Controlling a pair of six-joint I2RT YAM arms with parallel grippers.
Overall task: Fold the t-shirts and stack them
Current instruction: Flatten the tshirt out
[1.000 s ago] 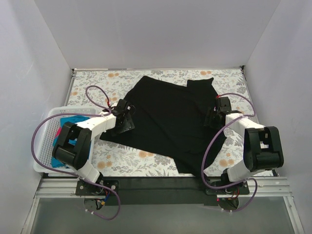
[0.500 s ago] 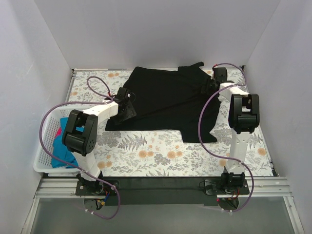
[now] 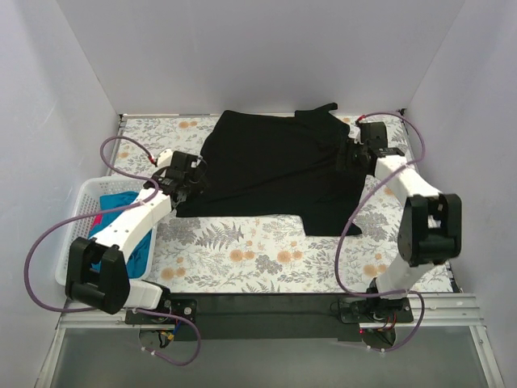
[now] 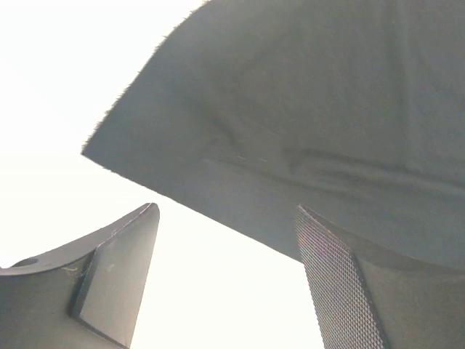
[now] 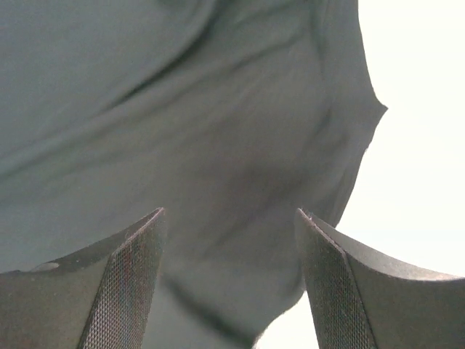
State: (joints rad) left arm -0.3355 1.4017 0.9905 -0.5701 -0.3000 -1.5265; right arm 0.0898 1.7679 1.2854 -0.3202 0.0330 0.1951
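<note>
Top view: the black t-shirt (image 3: 275, 170) is seen spread across the far half of the flowered bench (image 3: 242, 259). The left hand (image 3: 184, 174) is poised at its left edge, the right hand (image 3: 355, 153) at its right side. The teal t-shirt (image 3: 113, 202) and pink-red cloth (image 3: 97, 219) are held in the white basket (image 3: 69, 234), far left.

Left wrist view: the fingers (image 4: 116, 269) are spread wide with nothing gripped, the shirt's edge just beyond.

Right wrist view: the fingers (image 5: 131, 283) are likewise parted and empty over black cloth.
</note>
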